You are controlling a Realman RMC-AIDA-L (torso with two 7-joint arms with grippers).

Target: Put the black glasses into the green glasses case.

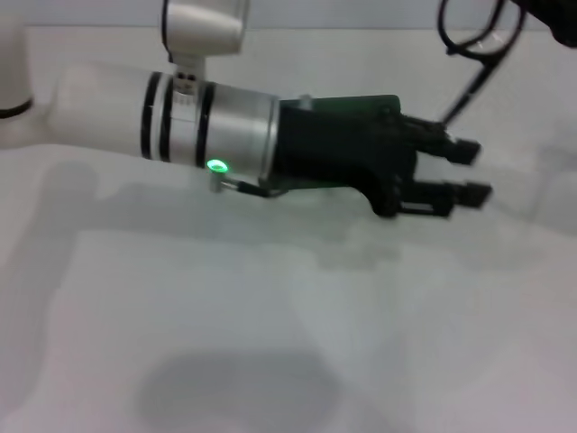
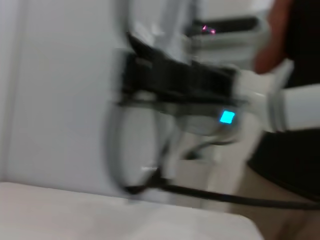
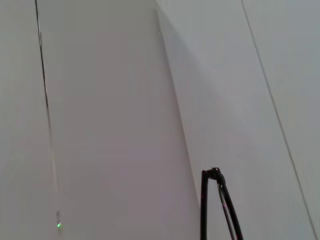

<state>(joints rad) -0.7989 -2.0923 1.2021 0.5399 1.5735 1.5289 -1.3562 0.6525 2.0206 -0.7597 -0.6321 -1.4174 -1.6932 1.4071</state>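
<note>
The left gripper (image 1: pixel 471 171) reaches across the white counter (image 1: pixel 270 343), jaws slightly apart and holding nothing. The green glasses case (image 1: pixel 361 108) shows just behind it. The black glasses (image 1: pixel 478 41) hang at the far right corner from the right gripper (image 2: pixel 150 75), jaws clamped on them.

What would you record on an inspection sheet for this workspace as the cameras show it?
Surface: white table, bare where visible, with arm shadows.
Job's things: the black glasses are raised at the far right; only green edges of the green glasses case show behind the left gripper, so open or closed cannot be told.
Clutter: nothing seen.
Grippers: left gripper reaches across the table, fingers apart, empty; right gripper appears clamped on the glasses' frame.
Cables: short dark wire under the left wrist.
Surroundings: blurred shapes behind the right arm, not identifiable.
</note>
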